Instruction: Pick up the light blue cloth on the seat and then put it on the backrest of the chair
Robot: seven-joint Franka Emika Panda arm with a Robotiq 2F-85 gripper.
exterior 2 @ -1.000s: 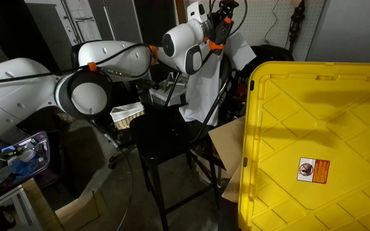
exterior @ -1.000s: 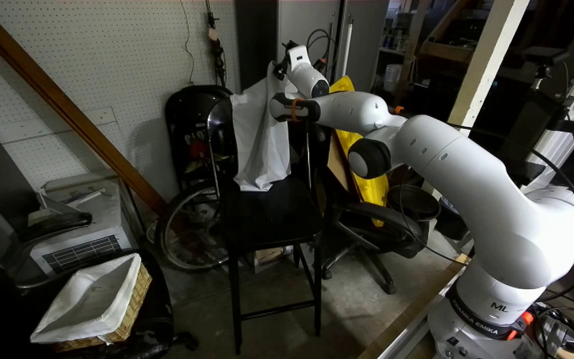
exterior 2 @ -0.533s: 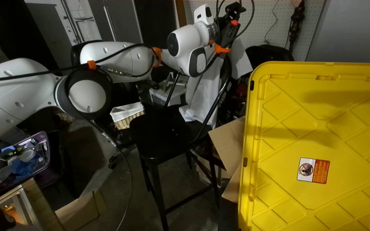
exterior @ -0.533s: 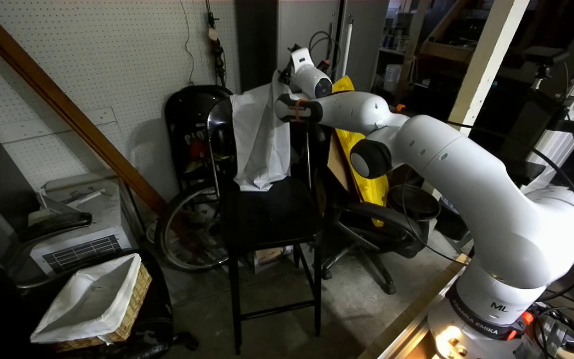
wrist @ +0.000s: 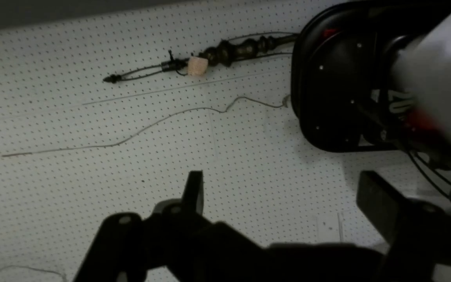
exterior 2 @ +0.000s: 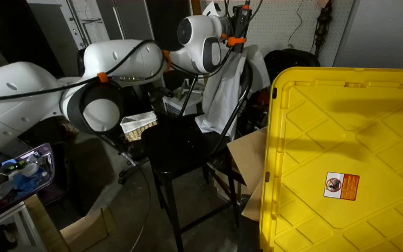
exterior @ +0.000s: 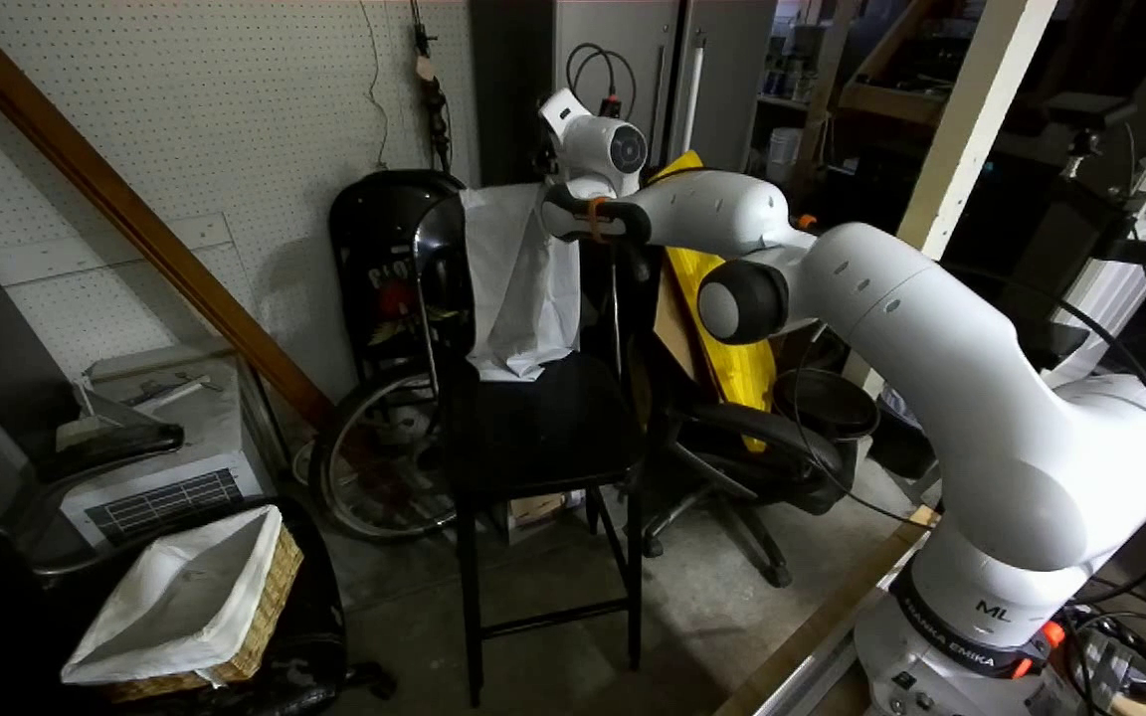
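The light blue cloth (exterior: 521,288) hangs over the backrest (exterior: 426,268) of the tall black chair (exterior: 555,489). Its lower front edge rests on the rear of the black seat (exterior: 548,423). In an exterior view the cloth (exterior 2: 220,98) shows a front fall and a flap behind the backrest (exterior 2: 237,109). In the wrist view a blurred pale shape at the right edge appears to be the cloth (wrist: 441,82). My gripper (wrist: 280,188) is open with nothing between its fingers. It is above the backrest; in both exterior views its fingers are hidden or unclear.
A yellow board (exterior 2: 348,147) stands beside the chair. A black wheeled office chair (exterior: 732,447) is near it. A pegboard wall (wrist: 131,188) and a dark folded chair (exterior: 374,249) lie behind the backrest. A lined basket (exterior: 185,597) sits off to the side.
The cloth was drawn up in a peak to my gripper; the peak has sunk and the cloth now drapes over the backrest, released. The hand has turned and shifted.
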